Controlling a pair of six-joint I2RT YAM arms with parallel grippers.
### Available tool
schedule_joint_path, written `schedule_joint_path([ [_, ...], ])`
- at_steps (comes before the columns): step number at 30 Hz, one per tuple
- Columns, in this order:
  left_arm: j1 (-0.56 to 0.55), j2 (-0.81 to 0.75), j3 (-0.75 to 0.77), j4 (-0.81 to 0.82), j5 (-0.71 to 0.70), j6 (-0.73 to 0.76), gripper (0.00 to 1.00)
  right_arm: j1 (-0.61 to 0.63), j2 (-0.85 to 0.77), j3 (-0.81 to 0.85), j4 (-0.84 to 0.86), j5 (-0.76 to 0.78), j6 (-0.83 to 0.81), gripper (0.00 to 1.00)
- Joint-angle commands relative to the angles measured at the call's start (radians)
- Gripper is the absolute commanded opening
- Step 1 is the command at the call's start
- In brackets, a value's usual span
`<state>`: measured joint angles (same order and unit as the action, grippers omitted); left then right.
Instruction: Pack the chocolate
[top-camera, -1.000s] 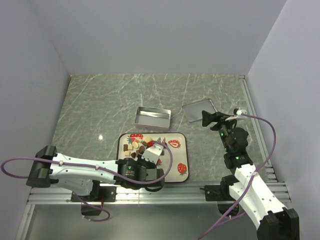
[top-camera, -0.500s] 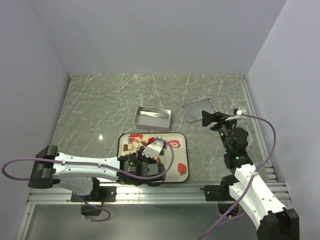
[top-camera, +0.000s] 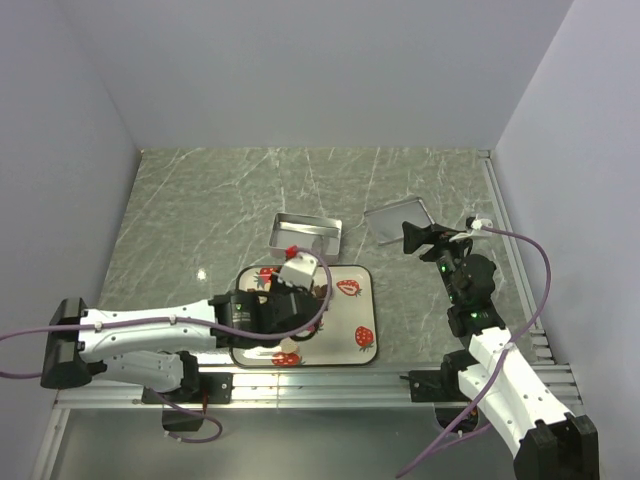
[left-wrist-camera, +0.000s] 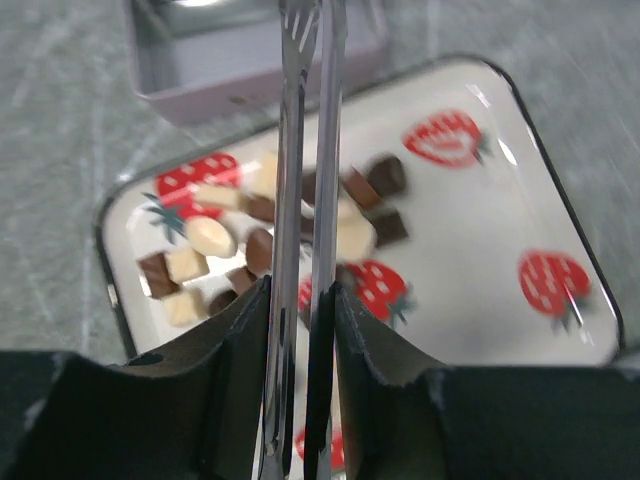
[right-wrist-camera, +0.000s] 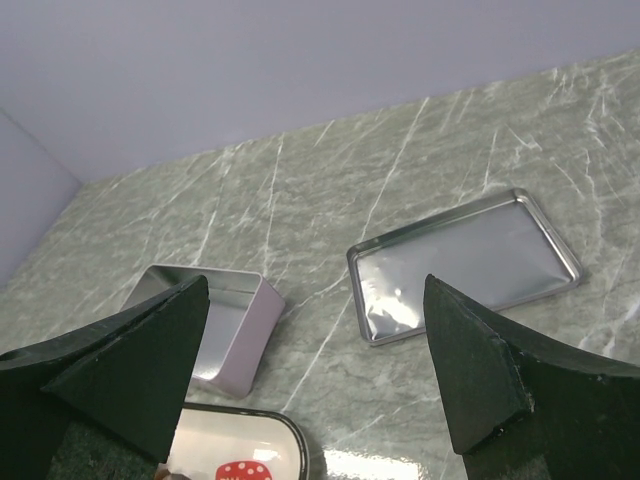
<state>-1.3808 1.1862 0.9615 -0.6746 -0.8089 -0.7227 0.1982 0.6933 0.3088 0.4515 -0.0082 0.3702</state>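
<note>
The chocolate (left-wrist-camera: 262, 228) is a heap of several dark brown, light brown and cream pieces on the left half of a white strawberry-print tray (left-wrist-camera: 500, 180). It also shows in the top view (top-camera: 263, 293). My left gripper (left-wrist-camera: 300, 300) is shut on a pair of metal tongs (left-wrist-camera: 305, 150). The tong blades run close together over the heap, and their tips reach past the near wall, over the inside of the open tin box (left-wrist-camera: 250, 70). I cannot tell if the tips hold a piece. My right gripper (right-wrist-camera: 315, 300) is open and empty, raised at the right (top-camera: 420, 237).
The tin box (top-camera: 306, 233) stands just beyond the tray (top-camera: 350, 310). Its flat metal lid (top-camera: 398, 220) lies to the right, below my right gripper, and shows in the right wrist view (right-wrist-camera: 460, 265). Walls close in the marble table on three sides.
My left arm has swung from the tray's near edge toward the far side, so the tongs now point over the heap at the tin. The right arm has not moved.
</note>
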Motion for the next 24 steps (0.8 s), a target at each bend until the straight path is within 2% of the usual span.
schedule_joint_path([
  [1, 0.122, -0.045, 0.037, 0.066, -0.134, 0.060, 0.35, -0.006, 0.005, 0.039, 0.032, -0.009, 0.006, 0.94],
  [5, 0.297, -0.111, -0.021, 0.228, -0.165, 0.161, 0.35, -0.006, 0.014, 0.042, 0.033, -0.013, 0.004, 0.94],
  [7, 0.441, -0.134, -0.071, 0.329, -0.145, 0.206, 0.35, -0.006, 0.015, 0.042, 0.035, -0.015, 0.004, 0.94],
  [9, 0.590, -0.132, -0.105, 0.384, -0.050, 0.276, 0.35, -0.006, 0.018, 0.042, 0.039, -0.015, 0.004, 0.94],
  [12, 0.730, -0.076, -0.167, 0.519, 0.052, 0.399, 0.35, -0.009, 0.034, 0.047, 0.041, -0.016, 0.004, 0.94],
  [15, 0.813, 0.013, -0.179, 0.598, 0.146, 0.497, 0.35, -0.006, 0.048, 0.052, 0.042, -0.021, 0.004, 0.94],
  [20, 0.871, 0.101, -0.198, 0.745, 0.201, 0.614, 0.36, -0.006, 0.038, 0.050, 0.039, -0.021, 0.003, 0.94],
  [24, 0.933, 0.202, -0.210, 0.771, 0.220, 0.658, 0.39, -0.006, 0.038, 0.049, 0.041, -0.024, 0.003, 0.94],
])
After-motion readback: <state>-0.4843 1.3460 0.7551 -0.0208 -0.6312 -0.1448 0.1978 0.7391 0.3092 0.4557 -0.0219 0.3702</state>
